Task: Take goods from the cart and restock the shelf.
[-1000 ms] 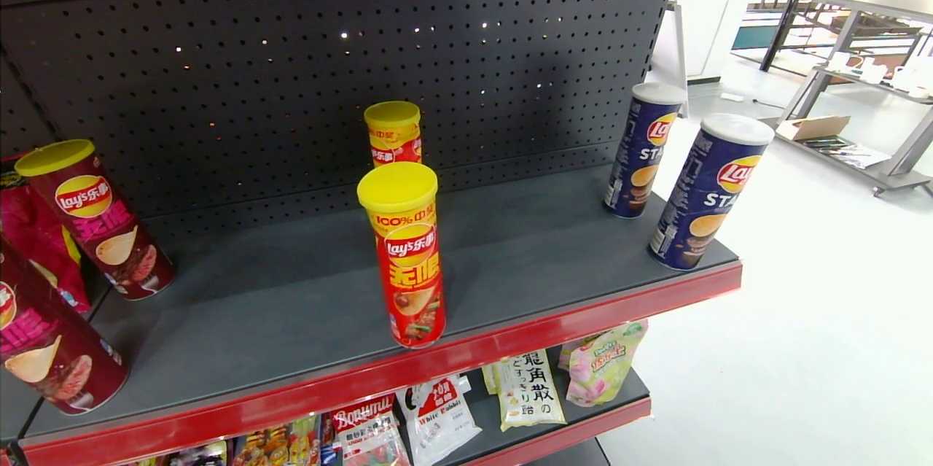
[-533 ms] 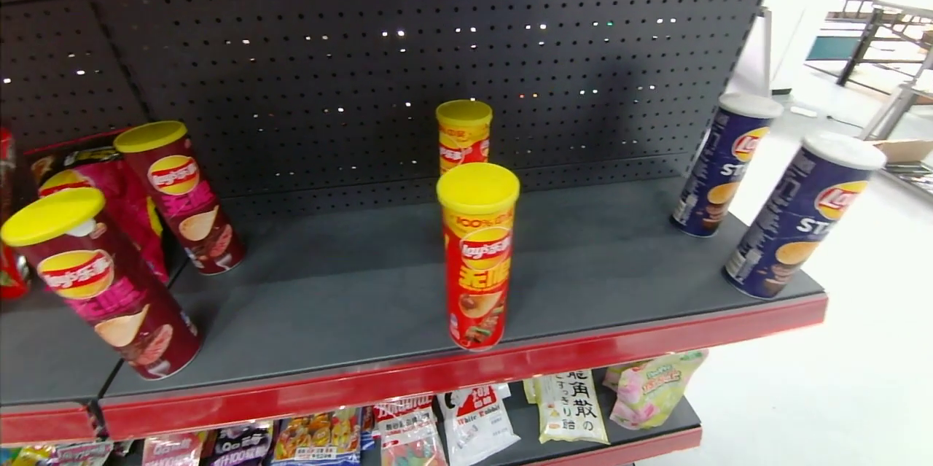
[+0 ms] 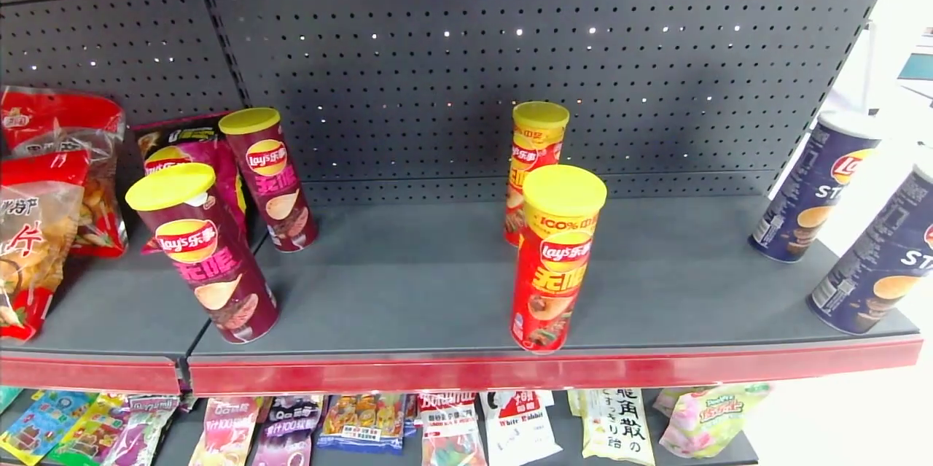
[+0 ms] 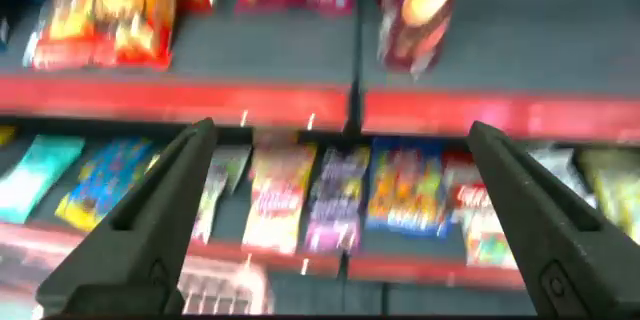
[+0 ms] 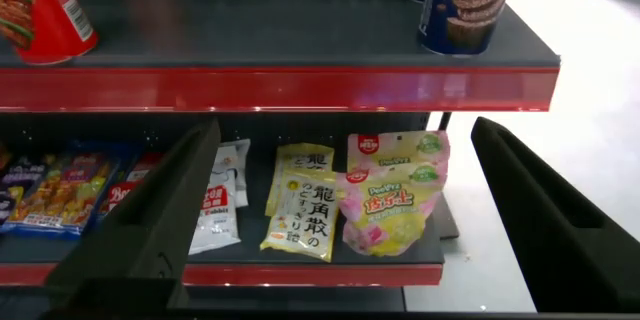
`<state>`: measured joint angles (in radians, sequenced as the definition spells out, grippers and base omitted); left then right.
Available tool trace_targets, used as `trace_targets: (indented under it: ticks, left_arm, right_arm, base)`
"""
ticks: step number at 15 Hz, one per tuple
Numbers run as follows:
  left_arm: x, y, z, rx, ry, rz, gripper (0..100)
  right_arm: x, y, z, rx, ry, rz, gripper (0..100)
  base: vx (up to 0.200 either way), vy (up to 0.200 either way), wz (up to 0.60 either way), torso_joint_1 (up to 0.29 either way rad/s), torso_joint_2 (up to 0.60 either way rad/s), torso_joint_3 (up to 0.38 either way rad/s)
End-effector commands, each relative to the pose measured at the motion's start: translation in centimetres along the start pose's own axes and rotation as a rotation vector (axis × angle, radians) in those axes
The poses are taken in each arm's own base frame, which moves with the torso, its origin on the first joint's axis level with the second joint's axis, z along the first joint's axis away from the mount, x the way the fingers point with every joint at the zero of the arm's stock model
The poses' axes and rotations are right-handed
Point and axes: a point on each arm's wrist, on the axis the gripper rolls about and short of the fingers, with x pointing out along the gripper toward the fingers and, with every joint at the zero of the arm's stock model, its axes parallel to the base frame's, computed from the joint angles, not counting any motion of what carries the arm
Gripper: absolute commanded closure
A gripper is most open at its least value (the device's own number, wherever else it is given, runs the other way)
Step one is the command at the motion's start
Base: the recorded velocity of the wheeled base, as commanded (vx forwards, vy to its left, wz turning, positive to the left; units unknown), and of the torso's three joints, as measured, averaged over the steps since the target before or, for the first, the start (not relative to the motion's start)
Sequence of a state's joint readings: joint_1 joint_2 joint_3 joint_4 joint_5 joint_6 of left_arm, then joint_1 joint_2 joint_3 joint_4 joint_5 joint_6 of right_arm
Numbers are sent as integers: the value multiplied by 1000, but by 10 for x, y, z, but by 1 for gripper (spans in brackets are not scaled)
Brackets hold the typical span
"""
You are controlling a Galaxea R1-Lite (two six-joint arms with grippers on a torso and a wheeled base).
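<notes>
On the grey shelf (image 3: 408,284) stand two red crisp cans with yellow lids, one near the front edge (image 3: 557,262) and one by the back panel (image 3: 534,152). Two maroon cans (image 3: 208,254) (image 3: 271,178) are at the left, and two dark blue cans (image 3: 816,189) (image 3: 882,262) at the right end. My left gripper (image 4: 340,220) is open and holds nothing; it faces the shelf's red front edge (image 4: 200,100), below a maroon can (image 4: 415,15). My right gripper (image 5: 345,225) is also open with nothing in it, in front of the lower shelf, beneath a blue can (image 5: 465,0).
Red snack bags (image 3: 44,196) crowd the neighbouring shelf section at the left. The lower shelf holds several flat packets (image 3: 510,426) and a yellow-green bag (image 5: 395,205). A perforated black panel (image 3: 466,72) backs the shelf. Bare shelf room lies between the maroon and red cans.
The whole head picture has swung left, so the cans sit further right in it and the left shelf section has come into sight. No can has moved on the shelf.
</notes>
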<state>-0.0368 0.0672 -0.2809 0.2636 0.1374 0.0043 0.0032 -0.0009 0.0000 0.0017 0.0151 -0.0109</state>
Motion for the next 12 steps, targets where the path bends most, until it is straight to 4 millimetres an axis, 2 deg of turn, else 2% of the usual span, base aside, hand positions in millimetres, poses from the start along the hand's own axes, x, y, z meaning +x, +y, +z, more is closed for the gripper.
trace_targets:
  ticks: [1,3,6,8,10,12]
  left_arm:
    - [14,-2,-23,6,17,0,0]
    - [24,-4,-42,3,-24,15,0]
    - [21,-5,-42,-19,-118,-10,0]
    - [21,-3,-45,-61,-89,62,0]
    - [21,-3,-46,-100,-82,70,0]
    - [21,-4,-45,-68,-93,43,0]
  right_arm:
    - [0,0,0,-1,1,0,0]
    - [0,0,0,-1,1,0,0]
    - [0,0,0,-1,1,0,0]
    - [0,0,0,0,1,0,0]
    - [0,0,0,0,1,0,0]
    - [0,0,0,0,1,0,0]
  base:
    - [0,0,0,0,0,0]
    - [0,0,0,0,0,0]
    - [0,0,0,0,0,0]
    - [0,0,0,0,0,0]
    - [0,0,0,0,0,0]
    - [0,0,0,0,0,0]
